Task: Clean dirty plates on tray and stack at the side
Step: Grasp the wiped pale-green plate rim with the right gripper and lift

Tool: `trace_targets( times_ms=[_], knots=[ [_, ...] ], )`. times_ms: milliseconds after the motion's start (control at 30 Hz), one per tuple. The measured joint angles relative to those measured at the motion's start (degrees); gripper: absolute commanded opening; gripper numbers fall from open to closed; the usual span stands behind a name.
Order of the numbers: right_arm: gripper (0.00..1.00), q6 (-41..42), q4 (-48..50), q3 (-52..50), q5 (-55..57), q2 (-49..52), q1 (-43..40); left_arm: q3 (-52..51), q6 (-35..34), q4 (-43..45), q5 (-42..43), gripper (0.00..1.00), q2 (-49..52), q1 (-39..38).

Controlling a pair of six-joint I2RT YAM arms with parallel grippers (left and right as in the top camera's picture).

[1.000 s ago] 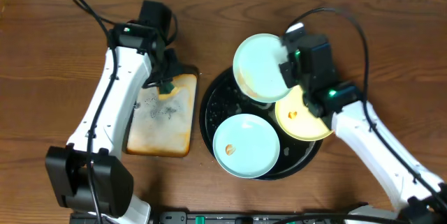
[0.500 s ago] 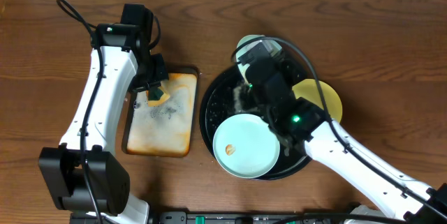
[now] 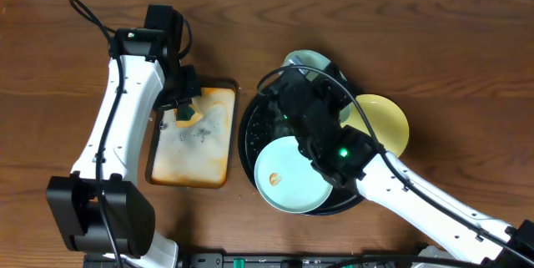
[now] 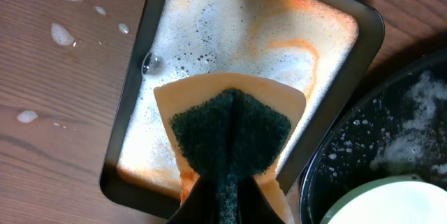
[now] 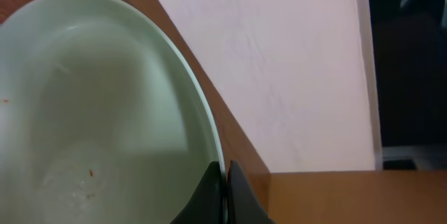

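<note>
Pinching the rim of a pale mint-green round plate [image 5: 91, 112], the right gripper [image 5: 225, 185] has its fingers closed on that edge. It holds the plate at the far side of the large round black tray [image 3: 250, 130], mostly hidden under the arm from overhead. A second mint-green plate [image 3: 292, 176] lies at the tray's near side, and a yellow round plate [image 3: 384, 122] overlaps the tray's right rim. The left gripper [image 4: 227, 190] clamps a folded green scouring sponge [image 4: 230, 130] over the foamy rectangular orange-stained tray [image 4: 367, 39] on the brown wooden table [image 3: 417, 34].
</note>
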Motion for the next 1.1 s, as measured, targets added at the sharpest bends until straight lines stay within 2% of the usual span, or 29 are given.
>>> trace_targets(
  times_ms=[333,1100],
  knots=[
    [0.01,-3.3,0.0,0.0,0.0,0.0,0.1,0.0,0.0,0.0,0.0,0.07,0.0,0.0],
    [0.01,-3.6,0.3,0.0,0.4,0.0,0.1,0.0,0.0,0.0,0.0,0.08,0.0,0.0]
  ],
)
